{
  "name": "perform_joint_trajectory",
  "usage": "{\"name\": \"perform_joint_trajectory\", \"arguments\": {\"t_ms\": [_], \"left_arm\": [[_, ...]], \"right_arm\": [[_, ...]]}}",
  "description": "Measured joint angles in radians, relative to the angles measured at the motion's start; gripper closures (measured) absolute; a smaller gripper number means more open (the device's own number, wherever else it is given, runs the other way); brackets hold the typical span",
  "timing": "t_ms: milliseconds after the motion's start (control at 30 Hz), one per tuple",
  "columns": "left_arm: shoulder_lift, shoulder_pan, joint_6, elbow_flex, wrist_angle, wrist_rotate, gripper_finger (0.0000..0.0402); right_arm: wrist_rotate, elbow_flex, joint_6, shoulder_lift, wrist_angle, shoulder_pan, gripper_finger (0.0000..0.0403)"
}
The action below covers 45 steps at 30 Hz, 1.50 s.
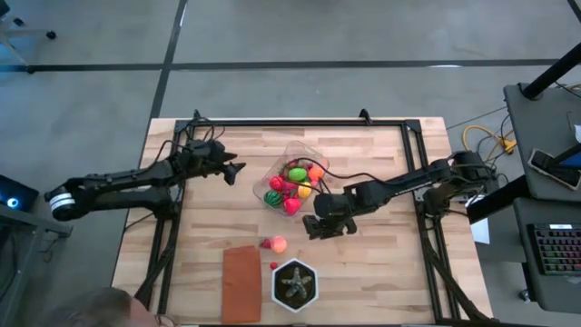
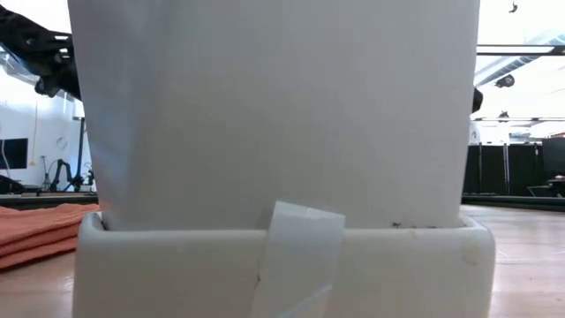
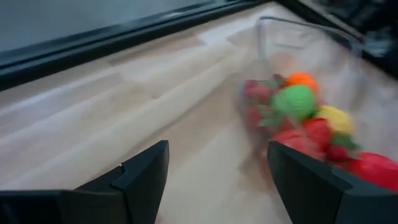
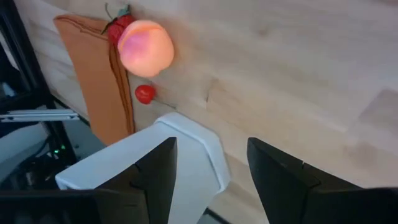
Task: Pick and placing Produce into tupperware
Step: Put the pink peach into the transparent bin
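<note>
The clear tupperware [image 1: 292, 154] stands mid-table, holding several toy fruits, red, green, orange and yellow [image 1: 294, 184]. In the left wrist view the container [image 3: 273, 31] and its produce [image 3: 297, 102] lie ahead. A peach-coloured fruit [image 1: 279, 243], a strawberry [image 1: 267, 242] and a small red cherry [image 1: 273, 265] lie loose on the wood nearer the front edge. My left gripper [image 1: 238, 170] [image 3: 217, 155] hovers open, left of the container. My right gripper [image 1: 311, 227] [image 4: 211, 149] is open, right of the loose peach [image 4: 146, 45], strawberry [image 4: 118, 28] and cherry [image 4: 145, 94].
A flat orange-brown cloth [image 1: 241, 282] [image 4: 93, 74] lies near the front edge, beside the hexagonal pot with its green plant [image 1: 295, 283] [image 4: 180, 149]. A white object [image 2: 282, 132] fills the low view, with the cloth [image 2: 35, 231] at its left. Bare wood lies on the table's right half.
</note>
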Motion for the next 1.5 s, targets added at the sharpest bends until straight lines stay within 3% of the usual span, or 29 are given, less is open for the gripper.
{"name": "perform_joint_trajectory", "arguments": {"t_ms": [167,467,600,833,1133,1300,1500], "left_arm": [[0.04,0.0,-0.037,0.03,0.003,0.118,0.0144],[0.039,0.002,-0.08,0.081,0.004,0.124,0.0144],[-0.013,0.002,-0.081,0.082,-0.033,0.124,0.0144],[-0.133,0.002,-0.086,0.08,-0.276,0.123,0.0144],[-0.334,0.001,-0.295,0.08,-0.337,0.132,0.0144],[-0.394,0.001,-0.319,0.08,-0.502,0.141,0.0144],[-0.485,0.0,-0.319,0.078,-0.669,0.292,0.0144]], "right_arm": [[0.002,-0.002,-0.038,0.0,-0.002,-0.002,0.0216],[0.029,0.005,-0.079,0.0,0.0,-0.002,0.0216],[0.076,0.01,-0.124,0.0,0.001,-0.003,0.0216],[0.109,0.011,-0.273,0.0,0.003,-0.002,0.0216],[0.184,0.052,-0.429,0.0,0.004,-0.004,0.0216],[0.211,0.084,-0.458,0.0,0.004,-0.012,0.0216],[0.248,0.128,-0.482,0.014,0.003,0.003,0.0216]]}}
